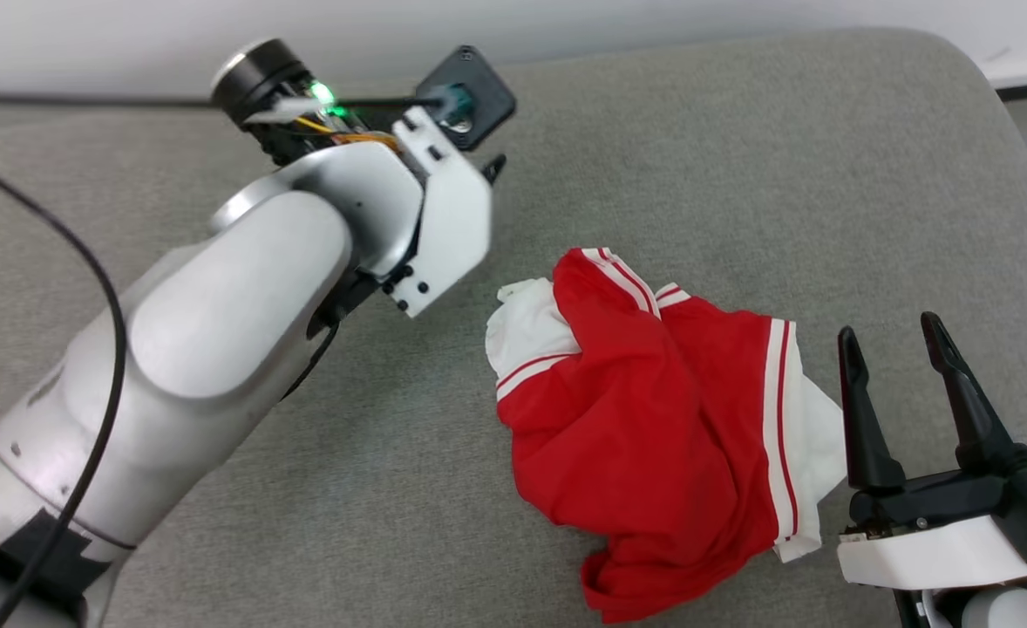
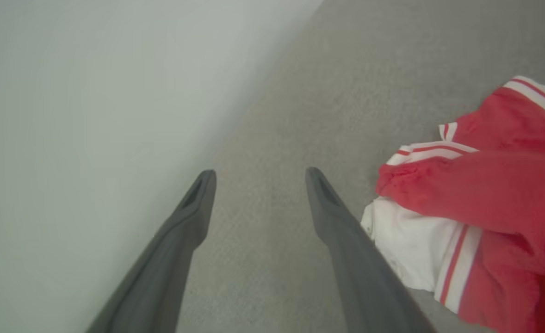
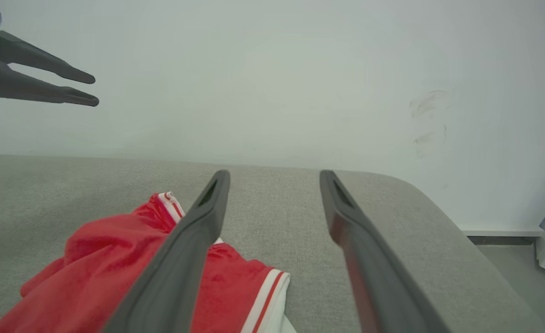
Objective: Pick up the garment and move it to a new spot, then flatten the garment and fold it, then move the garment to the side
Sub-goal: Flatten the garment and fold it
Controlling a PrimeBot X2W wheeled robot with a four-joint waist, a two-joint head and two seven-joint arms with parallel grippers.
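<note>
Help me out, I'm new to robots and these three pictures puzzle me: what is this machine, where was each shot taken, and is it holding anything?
It is a two-armed robot. One picture looks down from its head; the other two come from cameras on its wrists, looking along the dark fingers. A crumpled red and white garment lies on a grey padded surface. The left end effector hangs open beside the cloth, and the right end effector is open near its other edge. Nothing is held.

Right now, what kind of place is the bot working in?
Probably an indoor room, working over a sofa or padded bench: a grey upholstered surface with a rounded edge, a plain white wall behind it, and a crumpled garment lying on the fabric.
</note>
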